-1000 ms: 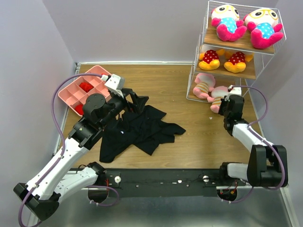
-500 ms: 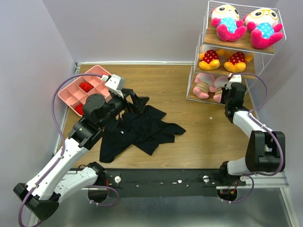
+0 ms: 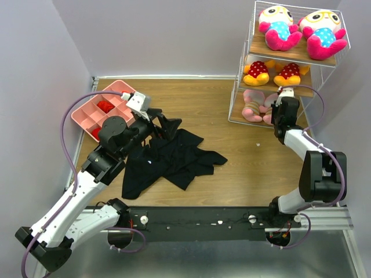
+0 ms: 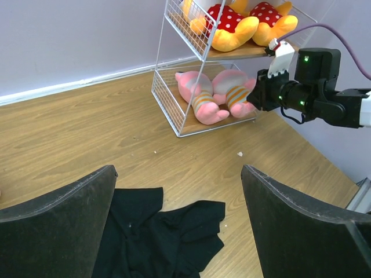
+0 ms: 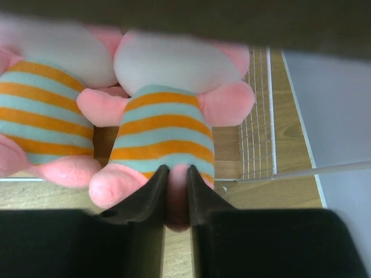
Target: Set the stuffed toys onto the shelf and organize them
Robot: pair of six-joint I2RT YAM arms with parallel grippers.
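The shelf (image 3: 290, 56) stands at the back right. Its top board carries two blue-bodied stuffed toys (image 3: 278, 26), its middle board two yellow-orange ones (image 3: 257, 72). Two pale pink striped toys lie side by side on the bottom board (image 5: 52, 110). My right gripper (image 5: 175, 174) is at the shelf's front, its jaws narrowly pinching one pink foot of the right-hand striped toy (image 5: 165, 130). My left gripper (image 4: 178, 174) hangs wide open above the black garment (image 4: 162, 231), holding nothing.
A pink compartment tray (image 3: 87, 113) with red pieces sits at the back left, behind my left arm. The black garment (image 3: 168, 159) is spread over the table's middle. The shelf's white wire side (image 5: 258, 116) is just right of the held toy.
My right gripper has carried the striped toy from the table in front of the shelf onto the bottom board, beside the other one. Its jaws have eased slightly. The left arm has barely moved.
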